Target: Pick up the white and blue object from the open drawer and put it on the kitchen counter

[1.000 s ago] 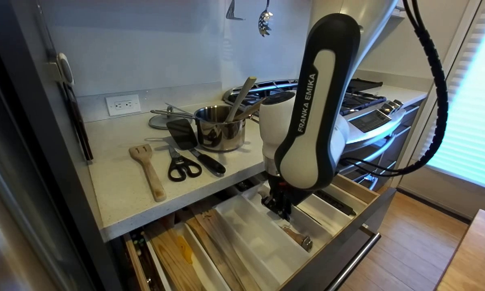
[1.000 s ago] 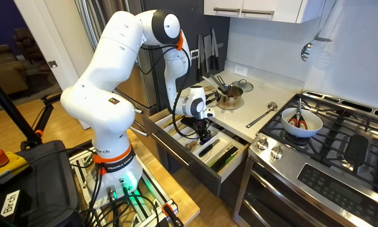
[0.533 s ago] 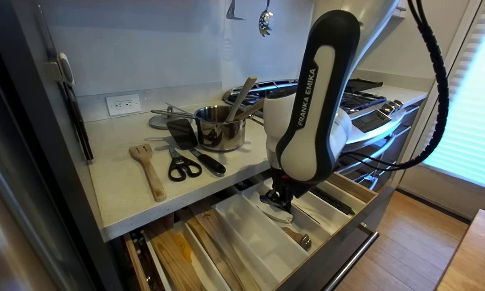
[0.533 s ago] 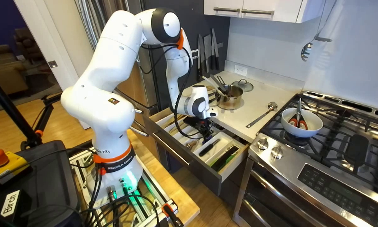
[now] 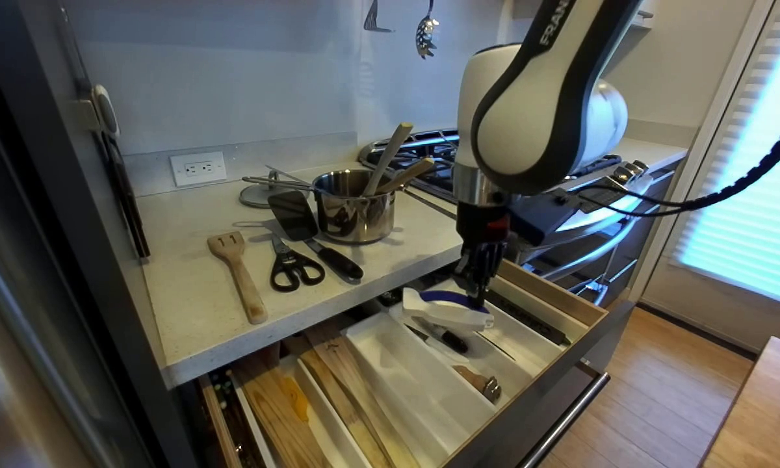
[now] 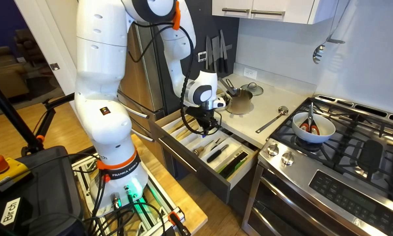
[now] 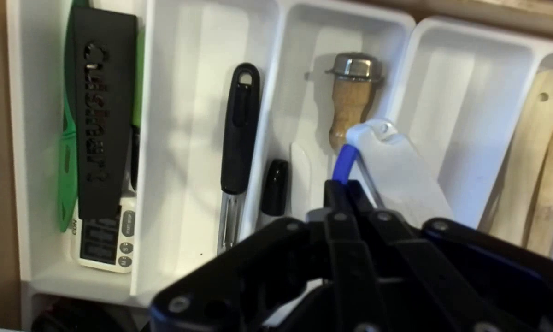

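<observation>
White and blue object (image 5: 447, 316): one, slim; held by the gripper (image 5: 480, 298), right of centre in an exterior view, above the compartments of the open drawer (image 5: 539, 400). Blue edge uppermost, white body below; right end lower in the frame than the left.

Gripper: pinched on the blue part, lower centre of the wrist view; the white body shows above and to the right of the grip.

Open drawer: lower half of the exterior frame, out beneath the worktop (image 5: 185, 292); dark front with metal bar handle (image 5: 567, 421). Contents, wrist view, left to right:
– green utensil (image 7: 67, 180), far left;
– black sleeve (image 7: 103, 115) lettered "Cuisinart", upper left, partly over a white timer (image 7: 100, 242);
– black-handled peeler (image 7: 238, 143), left of centre, next compartment;
– small black-ended item (image 7: 274, 186), centre, perhaps a marker pen, lower part hidden;
– wood-handled tool (image 7: 351, 103) with metal cap, upper centre, same compartment as that item;
– wooden utensils (image 7: 527, 161), right edge.

Worktop, left half of an exterior view: slotted wooden spatula (image 5: 242, 278); black-handled scissors (image 5: 291, 263); black turner (image 5: 292, 216); steel pot (image 5: 357, 220), pale-handled utensils (image 5: 387, 161) leaning in it. Also on the worktop, right of centre in an exterior view: glass lid (image 6: 256, 90), near the pot; long-handled steel spoon (image 6: 271, 121).

Steel stove (image 6: 296, 178), right side of the frame: white bowl (image 6: 317, 138) on top, red-handled scissors (image 6: 310, 118) standing in it.
</observation>
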